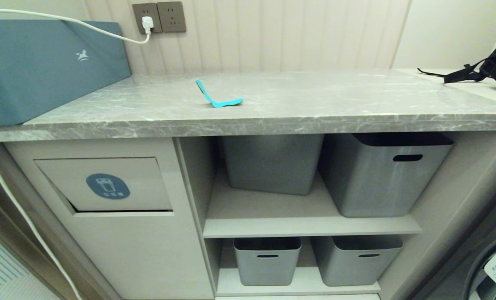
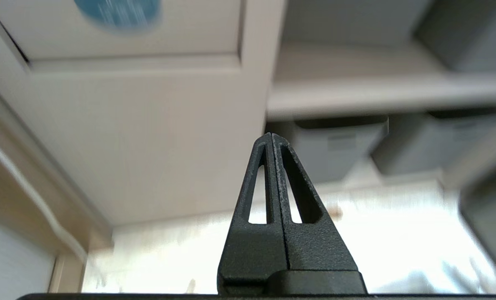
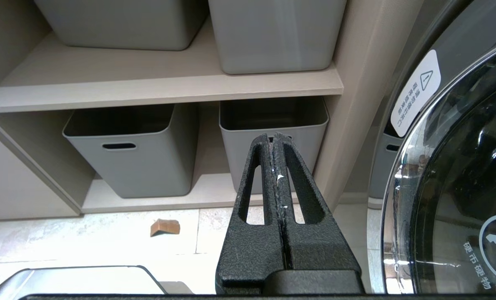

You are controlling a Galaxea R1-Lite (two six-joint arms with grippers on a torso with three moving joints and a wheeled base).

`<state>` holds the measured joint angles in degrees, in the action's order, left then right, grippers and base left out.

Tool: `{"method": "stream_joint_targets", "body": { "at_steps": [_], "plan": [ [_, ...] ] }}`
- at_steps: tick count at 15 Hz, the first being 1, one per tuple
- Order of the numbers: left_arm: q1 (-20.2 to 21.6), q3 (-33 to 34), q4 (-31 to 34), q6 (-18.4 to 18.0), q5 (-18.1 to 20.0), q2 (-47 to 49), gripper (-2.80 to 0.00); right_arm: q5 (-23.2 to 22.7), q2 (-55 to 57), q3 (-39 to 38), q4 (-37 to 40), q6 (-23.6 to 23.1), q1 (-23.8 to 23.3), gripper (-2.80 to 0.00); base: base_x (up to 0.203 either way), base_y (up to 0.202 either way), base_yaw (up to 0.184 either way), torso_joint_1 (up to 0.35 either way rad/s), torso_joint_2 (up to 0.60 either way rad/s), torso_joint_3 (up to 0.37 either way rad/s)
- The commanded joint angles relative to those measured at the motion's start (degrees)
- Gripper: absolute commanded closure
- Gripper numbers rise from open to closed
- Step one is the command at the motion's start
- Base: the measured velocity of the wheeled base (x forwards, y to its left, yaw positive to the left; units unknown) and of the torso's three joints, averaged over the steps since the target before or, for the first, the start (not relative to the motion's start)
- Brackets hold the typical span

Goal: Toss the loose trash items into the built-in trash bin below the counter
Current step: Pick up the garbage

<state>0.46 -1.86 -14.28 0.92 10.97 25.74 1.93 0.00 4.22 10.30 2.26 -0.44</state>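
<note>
A bent turquoise strip (image 1: 216,97) lies on the grey marble-look counter (image 1: 314,104), near its middle. Below the counter on the left is the built-in trash bin (image 1: 106,185), a beige flap with a round blue sticker, also seen in the left wrist view (image 2: 118,25). A small folded tan cardboard piece (image 3: 165,227) lies on the floor in front of the lower shelf. My left gripper (image 2: 271,135) is shut and empty, low before the cabinet front. My right gripper (image 3: 272,136) is shut, low before the lower tubs. Neither arm shows in the head view.
Grey plastic tubs (image 1: 383,175) with slot handles stand on two shelves right of the bin. A teal box (image 1: 43,66) with a white cable sits at the counter's left end, black bag straps (image 1: 460,75) at its right. A washing machine door (image 3: 460,175) is at the right.
</note>
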Motion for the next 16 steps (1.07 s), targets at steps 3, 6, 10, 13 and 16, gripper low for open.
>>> {"method": "stream_joint_targets", "body": {
  "at_steps": [3, 6, 10, 13, 16],
  "plan": [
    [-1.30, -7.73, 6.84, 0.23, 4.43, -5.33, 0.00, 0.01, 0.09, 0.00, 0.07, 0.03, 0.00, 0.00, 0.000, 0.000, 0.000, 0.000, 0.00, 0.000],
    [-3.95, -21.49, 3.58, 2.40, 10.84, 11.82, 0.00, 0.01, 0.09, 0.00, 0.07, 0.03, 0.00, 0.00, 0.000, 0.000, 0.000, 0.000, 0.00, 0.000],
    [-18.64, -46.82, -4.18, 5.45, 12.87, 34.39, 0.00, 0.01, 0.09, 0.00, 0.07, 0.03, 0.00, 0.00, 0.000, 0.000, 0.000, 0.000, 0.00, 0.000],
    [-24.89, -62.43, -6.48, 5.24, 6.12, 48.52, 0.00, 0.01, 0.09, 0.00, 0.07, 0.03, 0.00, 0.00, 0.000, 0.000, 0.000, 0.000, 0.00, 0.000],
    [-26.39, -66.99, -6.88, -4.01, 0.70, 56.62, -2.80, 0.01, 0.03, 0.00, 0.07, -0.03, 0.00, 0.00, 0.000, 0.000, 0.000, 0.000, 0.00, 0.000]
  ]
}}
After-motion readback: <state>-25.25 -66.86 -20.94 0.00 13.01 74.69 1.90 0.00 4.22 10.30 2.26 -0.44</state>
